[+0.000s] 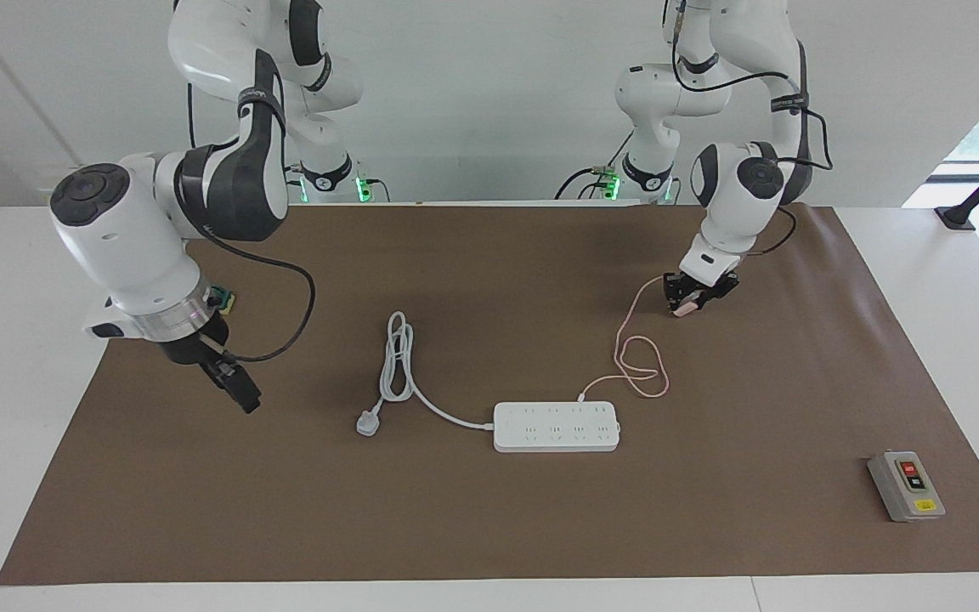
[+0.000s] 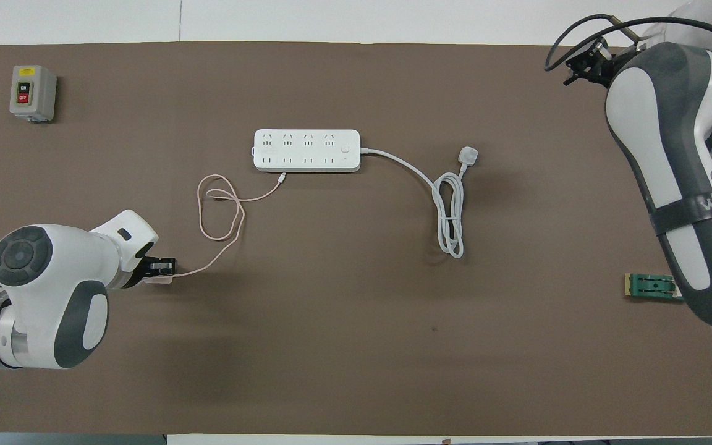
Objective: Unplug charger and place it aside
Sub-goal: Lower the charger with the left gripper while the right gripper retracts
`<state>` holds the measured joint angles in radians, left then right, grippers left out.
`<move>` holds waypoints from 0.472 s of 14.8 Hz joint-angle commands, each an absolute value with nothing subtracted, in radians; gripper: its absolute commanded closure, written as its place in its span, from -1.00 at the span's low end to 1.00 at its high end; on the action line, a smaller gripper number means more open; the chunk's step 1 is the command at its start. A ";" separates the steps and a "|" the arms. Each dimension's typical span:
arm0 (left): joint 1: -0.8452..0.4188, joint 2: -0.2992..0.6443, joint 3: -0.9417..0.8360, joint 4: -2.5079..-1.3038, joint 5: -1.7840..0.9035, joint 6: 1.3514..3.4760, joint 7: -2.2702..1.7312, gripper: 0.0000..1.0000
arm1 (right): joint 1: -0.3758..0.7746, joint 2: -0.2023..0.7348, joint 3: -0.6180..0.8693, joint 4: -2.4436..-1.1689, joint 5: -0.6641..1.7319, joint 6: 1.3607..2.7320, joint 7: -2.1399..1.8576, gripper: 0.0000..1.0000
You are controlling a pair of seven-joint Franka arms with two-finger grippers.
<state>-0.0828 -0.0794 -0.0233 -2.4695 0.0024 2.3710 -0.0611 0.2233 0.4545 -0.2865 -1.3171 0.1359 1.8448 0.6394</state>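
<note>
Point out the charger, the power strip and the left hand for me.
charger (image 1: 683, 308): facing view, pink cube's exposed end.
power strip (image 1: 556, 426): facing view, middle of the top face.
left hand (image 1: 697, 299): facing view, midway between the fingertips.

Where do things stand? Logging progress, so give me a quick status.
Left gripper low over mat, around the charger. Right gripper waits, open, raised. Charger out of power strip, cable looped beside it. Nothing in the way.
</note>
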 commanded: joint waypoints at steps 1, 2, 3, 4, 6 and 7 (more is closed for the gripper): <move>-0.014 -0.115 -0.026 -2.455 0.006 2.318 0.004 -1.00 | 0.218 0.404 -0.279 -1.347 0.101 1.796 0.595 -1.00; 0.007 -0.117 -0.026 -2.432 0.006 2.286 0.033 -1.00 | 0.210 0.402 -0.281 -1.347 0.101 1.777 0.568 -1.00; 0.026 -0.117 -0.026 -2.393 0.006 2.237 0.049 -1.00 | 0.209 0.397 -0.281 -1.347 0.101 1.761 0.545 -1.00; 0.035 -0.120 -0.026 -2.343 0.006 2.170 0.052 -1.00 | 0.206 0.391 -0.293 -1.347 0.100 1.747 0.532 -1.00; 0.041 -0.115 -0.025 -2.226 0.006 2.038 0.051 -1.00 | 0.204 0.362 -0.307 -1.347 0.101 1.689 0.520 -1.00; 0.055 -0.110 -0.025 -2.176 0.006 1.985 0.049 -1.00 | 0.204 0.345 -0.310 -1.347 0.101 1.657 0.520 -1.00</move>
<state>0.0336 -0.1125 -0.0182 -2.2850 0.0025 2.1078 0.0383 0.2116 0.3998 -0.3124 -1.3169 0.1189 1.7042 0.5445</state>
